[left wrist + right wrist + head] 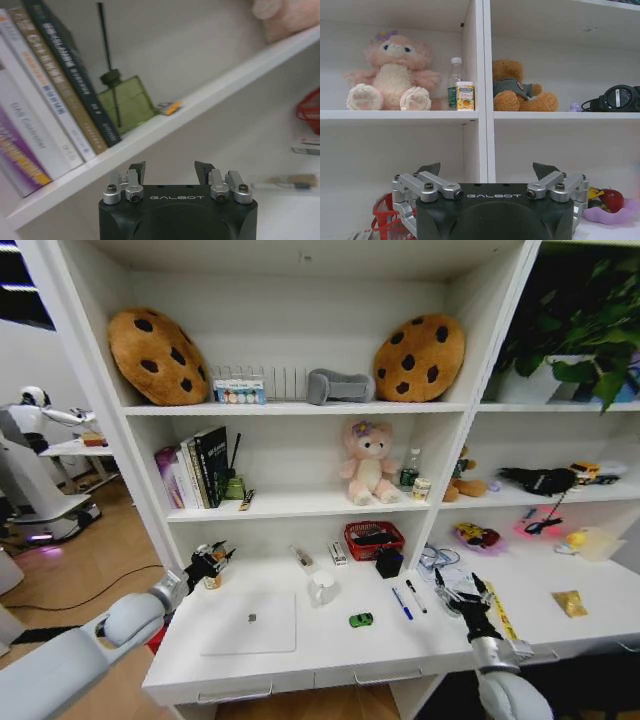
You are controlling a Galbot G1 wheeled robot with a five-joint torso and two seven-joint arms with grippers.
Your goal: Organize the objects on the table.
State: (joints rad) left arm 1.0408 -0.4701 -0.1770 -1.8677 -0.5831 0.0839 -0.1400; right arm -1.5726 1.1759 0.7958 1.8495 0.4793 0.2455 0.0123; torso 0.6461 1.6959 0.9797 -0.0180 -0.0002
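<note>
Seen from the head: long white counter [330, 645] under the shelf unit, shallow drawers along its front edge. Silver laptop [250, 623] lying closed at the left-middle, bare surface around it on all sides and up to the front edge. Tiny green toy car [361, 620] just right of the laptop, near the front; two pens [408, 600] a little farther right, side by side; white mug [322, 587] behind the laptop's right corner. At the back, red basket [374, 539] and a black box [389, 562] close together, small flat packs to their left. Yellow flat strip [502, 612] and gold snack packet [570, 603] out on the right stretch, well apart from the laptop. Left hand [212, 562] raised over the counter's left end, above a small can, near the shelf upright; whether holding anything, cannot tell from here. Right hand [468, 602] raised over the counter right of the pens, beside the strip, fingers spread, a tangle of cable just behind. From the left wrist: left hand [170, 172] with fingers parted and nothing between them, facing the shelf edge with books [45, 95], a green diffuser bottle [126, 102] and open white wall below. From the right wrist: right hand [488, 172] wide open and empty, facing the shelf upright, pink plush bear [390, 75] and brown bear [512, 87] on the shelf above, basket rim low to one side.
</note>
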